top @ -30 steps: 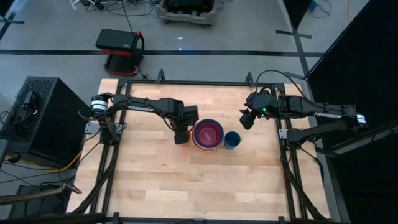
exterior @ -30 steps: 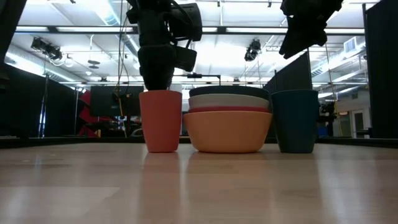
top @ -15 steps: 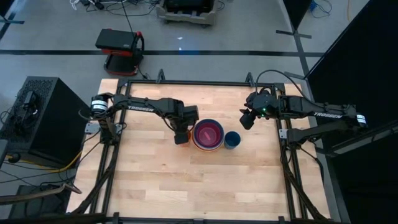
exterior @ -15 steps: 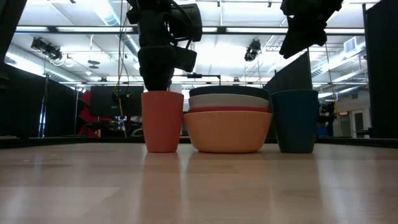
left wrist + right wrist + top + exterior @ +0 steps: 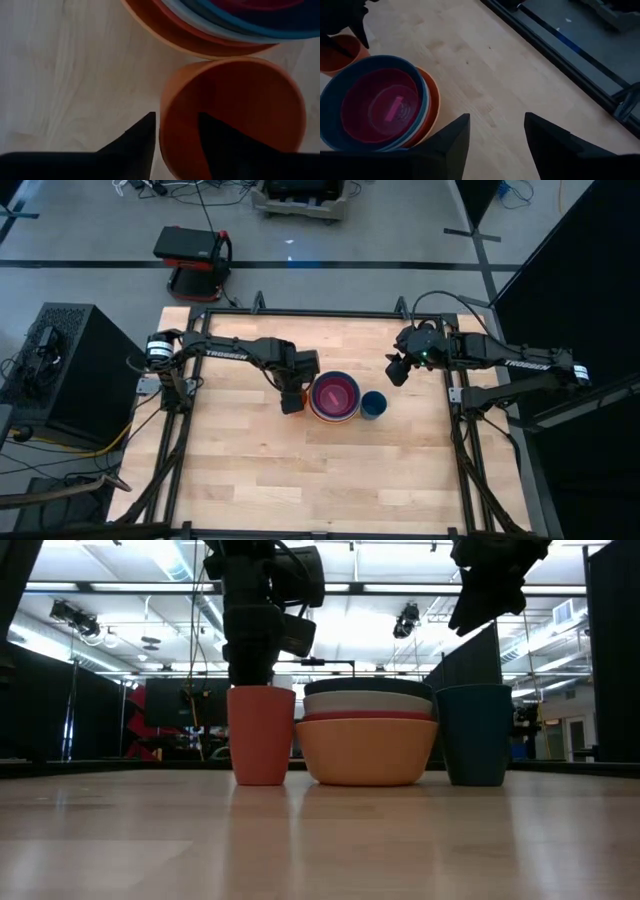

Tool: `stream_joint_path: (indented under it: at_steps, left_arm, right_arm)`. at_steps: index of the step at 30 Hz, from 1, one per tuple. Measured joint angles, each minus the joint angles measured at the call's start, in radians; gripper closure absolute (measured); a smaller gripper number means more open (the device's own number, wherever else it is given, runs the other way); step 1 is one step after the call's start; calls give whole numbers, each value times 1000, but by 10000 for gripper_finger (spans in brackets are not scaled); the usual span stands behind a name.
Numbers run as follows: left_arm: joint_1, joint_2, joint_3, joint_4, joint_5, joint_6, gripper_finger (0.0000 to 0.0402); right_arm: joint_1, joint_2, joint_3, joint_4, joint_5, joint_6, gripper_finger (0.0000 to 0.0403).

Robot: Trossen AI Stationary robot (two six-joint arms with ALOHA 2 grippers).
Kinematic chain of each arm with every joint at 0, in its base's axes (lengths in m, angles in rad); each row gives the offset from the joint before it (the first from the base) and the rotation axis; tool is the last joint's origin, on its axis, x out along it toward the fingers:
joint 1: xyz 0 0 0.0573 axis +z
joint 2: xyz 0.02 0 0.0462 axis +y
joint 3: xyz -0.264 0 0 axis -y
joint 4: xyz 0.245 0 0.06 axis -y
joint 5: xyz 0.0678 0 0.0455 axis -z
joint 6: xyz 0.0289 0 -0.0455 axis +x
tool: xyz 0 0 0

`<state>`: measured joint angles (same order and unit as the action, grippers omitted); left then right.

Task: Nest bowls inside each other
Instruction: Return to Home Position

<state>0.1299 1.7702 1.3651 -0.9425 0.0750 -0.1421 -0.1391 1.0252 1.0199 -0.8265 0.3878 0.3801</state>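
Bowls (image 5: 367, 735), nested in one stack; orange cup (image 5: 261, 735) just beside it, left gripper (image 5: 176, 120) spread astride its rim, one finger inside, so a skewed retreat could tip it; right gripper (image 5: 496, 116) spread, raised apart from stack.

The table (image 5: 250, 460) is lit evenly from above, and only soft, faint shadows are cast on it beneath the arms. A small white glare is seen on the floor (image 5: 291, 242), well beyond the left pincer (image 5: 291, 402). In the low view the left pincer and the right pincer (image 5: 470, 620) are backlit by the bright ceiling (image 5: 380, 580) behind them and are reduced to black shapes. Dim reflections of the cup (image 5: 260, 735) and bowls (image 5: 366, 750) are carried by the tabletop below the left pincer. In the wrist views the fingers are rendered almost black, and the wood around them is dim. The cup's inside is shaded next to the left pincer.
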Motion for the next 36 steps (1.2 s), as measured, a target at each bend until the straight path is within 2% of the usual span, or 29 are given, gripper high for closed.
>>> stream_joint_path:
  at_steps: [19,24,27,31,36]
  left_arm:
    - [1,-9,164,-124,-54,39,247]
    - [1,-16,251,-147,-62,87,249]
    - [2,-43,262,-119,-62,130,258]
    - [22,-86,262,-90,-62,134,308]
    - [40,-167,262,-60,-81,150,336]
  right_arm:
    - [-12,0,0,1,0,-22,221]
    - [-15,0,0,2,0,-21,208]
    - [-15,0,0,2,0,-19,208]
    - [-15,-5,0,17,-12,-19,243]
    - [-15,-57,0,125,-75,-53,290]
